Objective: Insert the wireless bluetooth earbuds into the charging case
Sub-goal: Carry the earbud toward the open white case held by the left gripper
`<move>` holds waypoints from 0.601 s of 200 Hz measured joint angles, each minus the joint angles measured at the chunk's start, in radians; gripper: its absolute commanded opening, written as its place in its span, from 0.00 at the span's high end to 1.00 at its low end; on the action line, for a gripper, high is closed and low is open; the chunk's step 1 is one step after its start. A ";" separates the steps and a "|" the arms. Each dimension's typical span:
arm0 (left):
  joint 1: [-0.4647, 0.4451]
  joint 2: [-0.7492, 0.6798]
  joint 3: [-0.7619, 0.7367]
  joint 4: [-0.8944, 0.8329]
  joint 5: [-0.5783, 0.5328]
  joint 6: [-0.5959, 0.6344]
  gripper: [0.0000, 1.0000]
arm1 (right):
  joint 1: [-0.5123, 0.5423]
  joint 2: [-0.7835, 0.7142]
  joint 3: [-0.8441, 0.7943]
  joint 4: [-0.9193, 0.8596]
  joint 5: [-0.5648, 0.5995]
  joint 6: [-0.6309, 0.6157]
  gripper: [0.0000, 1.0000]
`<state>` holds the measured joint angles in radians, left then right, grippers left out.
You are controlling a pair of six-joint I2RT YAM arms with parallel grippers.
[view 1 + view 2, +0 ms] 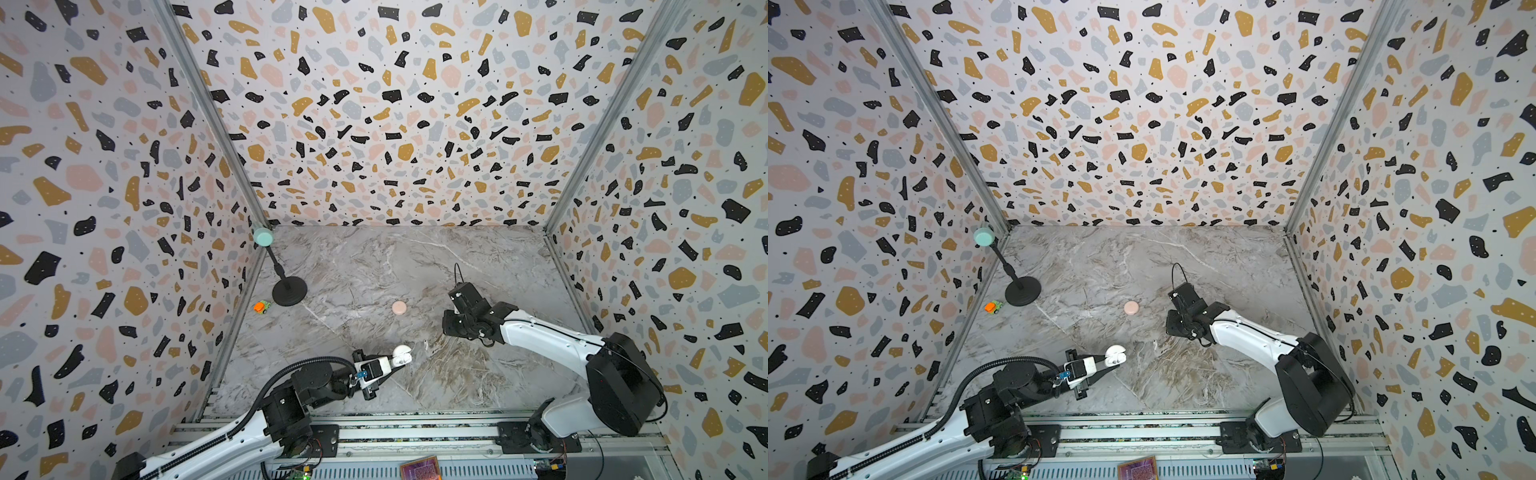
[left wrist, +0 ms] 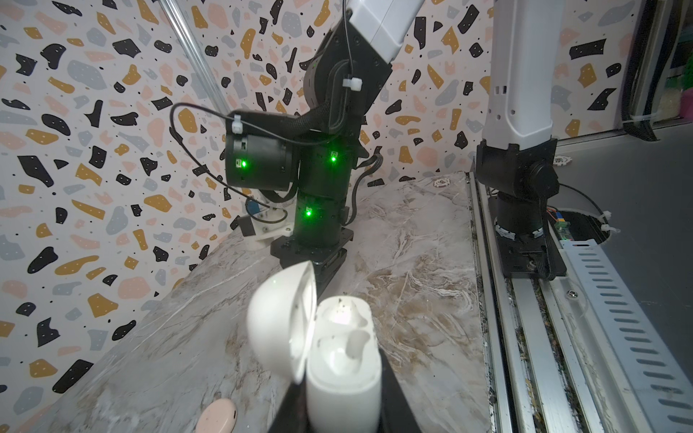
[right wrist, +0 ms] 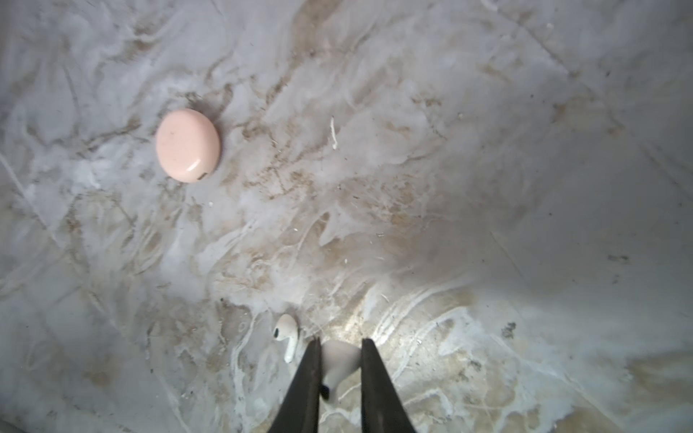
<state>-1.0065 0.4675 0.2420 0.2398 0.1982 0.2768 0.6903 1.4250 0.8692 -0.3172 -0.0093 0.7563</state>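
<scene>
Since the right fingers (image 3: 375, 375) are pinched on one earbud (image 3: 337, 360), it all comes down to getting it over to the charging case (image 1: 401, 356). That case sits lid-open, clamped in the left fingers (image 2: 399, 412), near the front edge of the bench (image 1: 478, 257), front-left of the right arm. So the right arm carries and the left just holds. One catch, I think: the stem runs back up along the fingers, bulb at the tips, so it probably needs tilting before it goes in a well. A second earbud (image 3: 287, 337) lies just beside the tips, and the pink case (image 3: 187, 146) is well apart.
</scene>
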 measured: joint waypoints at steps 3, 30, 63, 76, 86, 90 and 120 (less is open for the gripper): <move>0.000 0.002 0.000 0.000 0.000 0.000 1.00 | 0.001 -0.006 -0.002 0.004 -0.001 0.000 0.81; 0.000 0.007 0.000 0.000 -0.009 -0.001 1.00 | 0.010 -0.069 -0.023 0.039 -0.008 -0.006 0.81; 0.000 0.022 0.000 0.001 -0.051 -0.012 1.00 | 0.021 -0.146 -0.051 0.069 -0.027 -0.017 0.80; 0.000 0.038 0.000 0.001 -0.077 -0.024 1.00 | 0.026 -0.173 -0.053 0.080 -0.033 -0.021 0.80; 0.000 0.054 0.000 0.000 -0.101 -0.032 1.00 | 0.029 -0.191 -0.053 0.088 -0.037 -0.024 0.80; -0.001 0.060 0.000 0.000 -0.108 -0.035 1.00 | 0.030 -0.196 -0.053 0.091 -0.039 -0.025 0.80; -0.001 0.109 0.009 0.000 -0.179 -0.073 1.00 | 0.045 -0.224 -0.053 0.105 -0.048 -0.029 0.80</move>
<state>-1.0073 0.5770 0.2512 0.2398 0.0193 0.2039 0.7349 1.2015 0.8158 -0.2119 -0.0570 0.7273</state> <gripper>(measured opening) 0.223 0.200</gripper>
